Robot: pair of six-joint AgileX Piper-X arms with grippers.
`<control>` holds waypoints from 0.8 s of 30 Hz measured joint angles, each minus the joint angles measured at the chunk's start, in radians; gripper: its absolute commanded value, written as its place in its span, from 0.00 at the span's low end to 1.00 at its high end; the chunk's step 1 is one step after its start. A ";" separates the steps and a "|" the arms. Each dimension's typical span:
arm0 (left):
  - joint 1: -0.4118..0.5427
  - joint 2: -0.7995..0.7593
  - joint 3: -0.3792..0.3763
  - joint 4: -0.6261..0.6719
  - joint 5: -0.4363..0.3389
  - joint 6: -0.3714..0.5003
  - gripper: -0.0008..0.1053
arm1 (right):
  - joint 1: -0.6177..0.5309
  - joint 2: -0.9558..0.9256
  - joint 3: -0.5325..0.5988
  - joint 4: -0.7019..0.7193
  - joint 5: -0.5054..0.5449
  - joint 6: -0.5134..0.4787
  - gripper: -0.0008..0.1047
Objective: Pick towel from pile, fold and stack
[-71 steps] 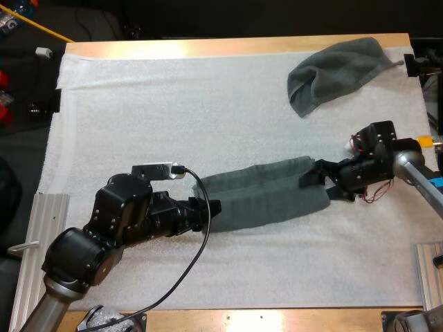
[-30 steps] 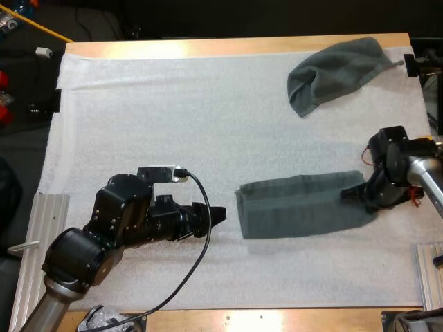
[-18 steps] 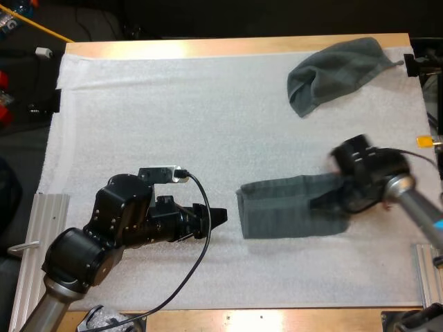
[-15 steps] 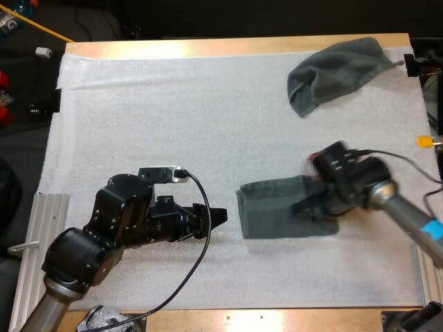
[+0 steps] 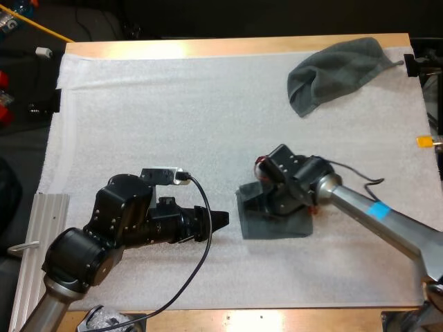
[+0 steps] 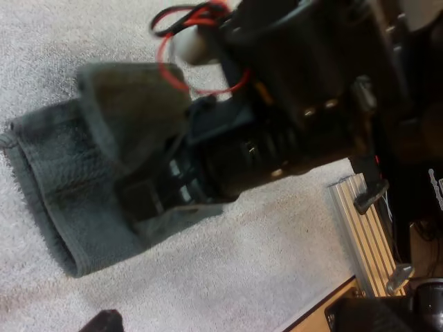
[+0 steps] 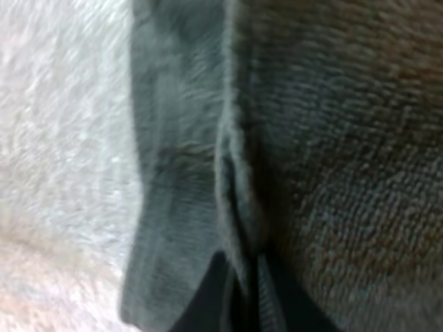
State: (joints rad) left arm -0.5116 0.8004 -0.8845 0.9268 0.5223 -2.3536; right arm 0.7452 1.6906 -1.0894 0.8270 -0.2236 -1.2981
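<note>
A dark grey-green towel [image 5: 277,223] lies on the white mat [image 5: 173,117] right of centre, doubled over into a short block. My right gripper [image 5: 265,205] is low over the towel's left part, shut on the towel's carried-over end; in the right wrist view its fingertips [image 7: 242,297] pinch a hemmed edge of the towel [image 7: 332,173]. My left gripper [image 5: 220,220] is held high above the mat just left of the towel, open and apart from it. From the left wrist, the right arm's gripper [image 6: 149,197] presses into the folded towel [image 6: 55,187].
A second, crumpled towel [image 5: 339,66] lies at the mat's far right corner. Metal rails stand at the table's near left [image 5: 31,242] and near right [image 5: 432,273] edges. My right arm stretches diagonally from the right edge across the near right mat.
My right gripper has swept left with the towel's right end, laying it over the left half, so the long strip is now half as long. The left arm has barely moved.
</note>
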 measured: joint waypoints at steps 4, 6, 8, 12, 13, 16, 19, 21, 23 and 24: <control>0.000 0.000 0.000 0.000 0.003 0.001 0.65 | 0.028 0.024 0.000 -0.020 -0.018 0.037 0.01; 0.000 0.000 0.000 0.000 0.004 0.003 0.65 | 0.037 0.032 0.000 -0.030 -0.030 0.042 0.01; 0.000 0.000 0.000 0.000 0.005 0.003 0.65 | 0.037 0.038 0.000 -0.036 -0.038 0.051 0.01; 0.000 0.000 0.000 0.000 0.006 0.004 0.65 | 0.037 0.044 0.000 -0.043 -0.040 0.064 0.03; 0.000 0.000 0.000 0.000 0.006 0.004 0.65 | 0.037 0.044 0.000 -0.045 -0.040 0.065 0.08; 0.000 0.000 0.000 0.000 0.006 0.007 0.65 | 0.037 0.044 -0.003 -0.060 -0.062 0.074 0.38; 0.000 0.000 0.000 0.000 0.006 0.007 0.65 | 0.037 0.044 -0.004 -0.079 -0.128 0.087 0.67; 0.000 0.000 0.000 0.000 0.006 0.007 0.65 | 0.041 0.044 -0.004 -0.097 -0.175 0.087 0.71; 0.000 0.000 0.000 0.000 0.006 0.007 0.65 | 0.056 0.044 -0.004 -0.113 -0.215 0.093 0.68; 0.000 0.000 0.000 0.000 0.006 0.007 0.65 | 0.067 0.044 -0.004 -0.119 -0.222 0.100 0.68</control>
State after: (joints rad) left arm -0.5116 0.8004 -0.8845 0.9268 0.5283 -2.3469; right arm 0.8125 1.7344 -1.0935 0.7075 -0.4456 -1.1983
